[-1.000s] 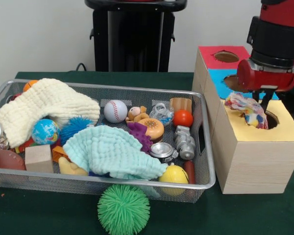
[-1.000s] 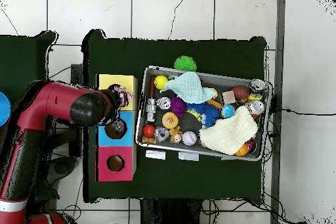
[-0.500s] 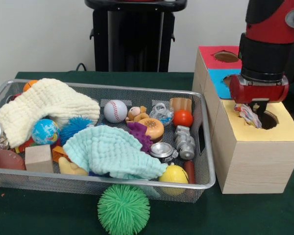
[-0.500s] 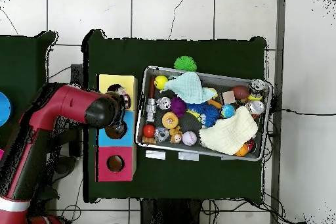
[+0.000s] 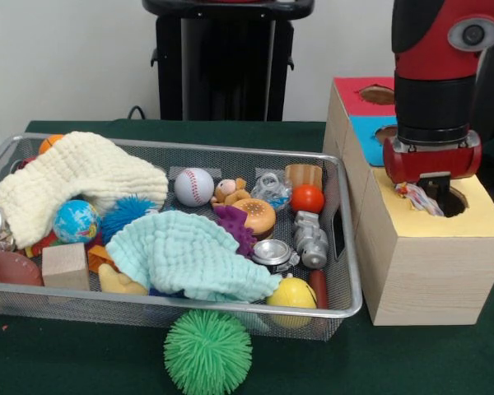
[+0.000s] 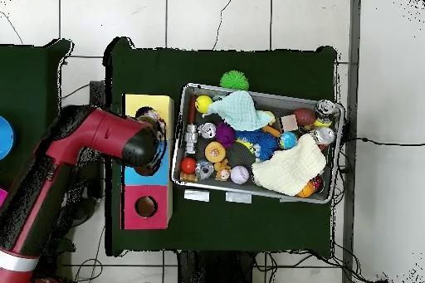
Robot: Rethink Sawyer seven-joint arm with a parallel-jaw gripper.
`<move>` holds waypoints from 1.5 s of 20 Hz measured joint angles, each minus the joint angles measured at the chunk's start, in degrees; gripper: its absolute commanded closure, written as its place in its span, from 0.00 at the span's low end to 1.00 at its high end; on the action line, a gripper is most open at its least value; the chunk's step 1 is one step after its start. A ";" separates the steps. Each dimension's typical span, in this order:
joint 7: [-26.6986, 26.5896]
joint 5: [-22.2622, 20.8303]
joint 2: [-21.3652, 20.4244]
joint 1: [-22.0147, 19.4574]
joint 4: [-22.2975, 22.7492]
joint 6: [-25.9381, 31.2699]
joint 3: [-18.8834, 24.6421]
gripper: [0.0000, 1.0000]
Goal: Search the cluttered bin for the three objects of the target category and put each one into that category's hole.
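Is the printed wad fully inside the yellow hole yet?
Not fully: part of the wad shows at the yellow hole's rim, under the claw.

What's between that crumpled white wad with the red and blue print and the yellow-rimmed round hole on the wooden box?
Nothing visible. The wad sits at the hole's edge, right under the gripper, with no object between.
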 measured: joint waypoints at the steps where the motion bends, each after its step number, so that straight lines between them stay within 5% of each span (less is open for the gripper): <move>1: 0.00 -0.08 -0.15 0.03 0.00 0.18 0.36 1.00; 6: 0.00 0.02 0.85 0.05 0.05 0.09 -1.58 1.00; 19: 0.00 0.68 7.49 -1.70 0.91 -2.43 -17.21 1.00; 30: 0.00 2.13 6.23 -3.18 0.93 -6.91 -18.70 1.00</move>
